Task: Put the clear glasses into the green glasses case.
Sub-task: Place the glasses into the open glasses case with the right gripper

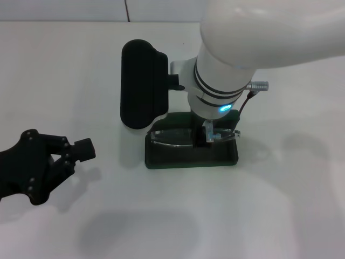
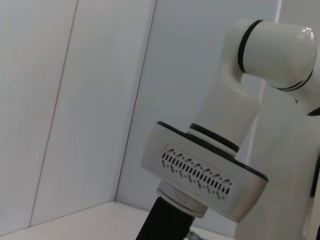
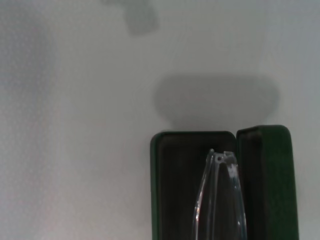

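The clear glasses (image 1: 178,136), right hand (image 1: 207,136) gripping them, lie lengthwise along the green glasses case (image 1: 191,156).

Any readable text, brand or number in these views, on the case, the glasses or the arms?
None can be read. The green glasses case shows no lettering from the head or right wrist view. The clear glasses are unmarked. The right arm shows only a blue light, and the vented housing bears no label.

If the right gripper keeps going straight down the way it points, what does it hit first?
Probably the lined tray of the green glasses case, open directly beneath the right gripper. The clear glasses sit at its tip, just above; the remaining gap is unclear.
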`<state>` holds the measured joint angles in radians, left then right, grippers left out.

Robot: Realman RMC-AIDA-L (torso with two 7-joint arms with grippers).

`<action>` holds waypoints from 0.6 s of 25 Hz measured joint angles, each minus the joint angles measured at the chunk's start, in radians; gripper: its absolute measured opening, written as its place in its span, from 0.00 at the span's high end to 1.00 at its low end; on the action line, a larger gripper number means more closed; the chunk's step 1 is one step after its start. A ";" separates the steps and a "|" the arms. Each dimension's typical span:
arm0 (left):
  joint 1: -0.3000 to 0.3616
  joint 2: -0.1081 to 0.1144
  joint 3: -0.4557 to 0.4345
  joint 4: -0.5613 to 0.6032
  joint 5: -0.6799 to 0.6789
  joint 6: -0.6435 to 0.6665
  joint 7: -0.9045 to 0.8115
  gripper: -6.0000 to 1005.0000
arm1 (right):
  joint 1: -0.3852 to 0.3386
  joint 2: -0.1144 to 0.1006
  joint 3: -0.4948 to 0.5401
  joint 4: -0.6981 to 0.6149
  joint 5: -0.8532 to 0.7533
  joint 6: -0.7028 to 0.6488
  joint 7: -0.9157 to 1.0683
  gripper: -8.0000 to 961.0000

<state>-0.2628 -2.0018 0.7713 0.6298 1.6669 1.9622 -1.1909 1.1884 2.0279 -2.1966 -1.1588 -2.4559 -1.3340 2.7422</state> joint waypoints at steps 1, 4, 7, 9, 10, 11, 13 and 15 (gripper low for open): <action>-0.001 -0.001 0.000 -0.001 0.000 0.000 0.000 0.97 | 0.000 0.000 0.000 0.002 0.000 0.000 0.001 0.91; -0.001 -0.004 0.000 -0.001 0.000 -0.001 0.002 0.97 | 0.000 0.000 0.000 0.006 0.000 0.000 0.004 0.91; -0.001 -0.006 0.000 -0.001 0.001 -0.002 0.005 0.97 | 0.000 0.000 0.000 0.008 0.000 0.001 0.005 0.91; -0.001 -0.006 0.000 -0.001 0.002 -0.002 0.006 0.97 | 0.000 0.000 0.000 0.012 0.000 0.005 0.005 0.91; -0.001 -0.006 0.000 -0.001 0.002 -0.003 0.006 0.97 | 0.001 0.000 0.000 0.014 0.000 0.007 0.005 0.91; -0.001 -0.007 0.000 -0.001 0.003 -0.003 0.006 0.97 | 0.001 0.000 0.000 0.017 0.000 0.010 0.005 0.91; -0.001 -0.008 0.000 -0.001 0.006 -0.004 0.006 0.97 | 0.002 0.000 0.000 0.018 0.000 0.013 0.005 0.91; -0.003 -0.009 0.000 -0.003 0.012 -0.005 0.007 0.97 | 0.003 0.000 0.000 0.019 0.000 0.016 0.004 0.91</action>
<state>-0.2662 -2.0107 0.7716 0.6270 1.6789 1.9574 -1.1843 1.1912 2.0279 -2.1967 -1.1398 -2.4559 -1.3178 2.7458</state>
